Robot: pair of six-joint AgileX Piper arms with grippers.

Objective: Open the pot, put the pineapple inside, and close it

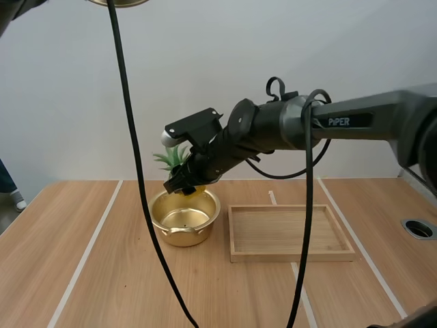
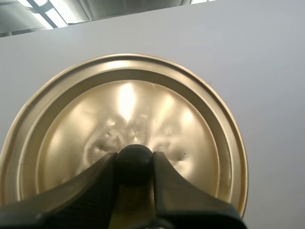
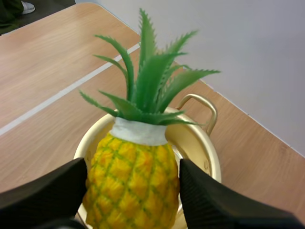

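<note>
A golden pot point(image 1: 184, 217) stands open on the wooden table, left of a wooden tray. My right gripper point(image 1: 186, 183) hangs just above the pot's far rim, shut on a yellow pineapple point(image 3: 133, 181) with green leaves point(image 1: 172, 159). In the right wrist view the two black fingers point(image 3: 209, 200) press the fruit's sides, and the pot point(image 3: 200, 138) lies right under it. My left gripper point(image 2: 135, 167) is shut on the black knob point(image 2: 135, 162) of the golden lid point(image 2: 128, 119), holding it up in the air. The lid's edge point(image 1: 117, 2) peeks in at the high view's top.
A shallow wooden tray point(image 1: 290, 233) lies on the table to the right of the pot. A round hole point(image 1: 418, 228) sits in the tabletop at the far right. White lines run across the wood.
</note>
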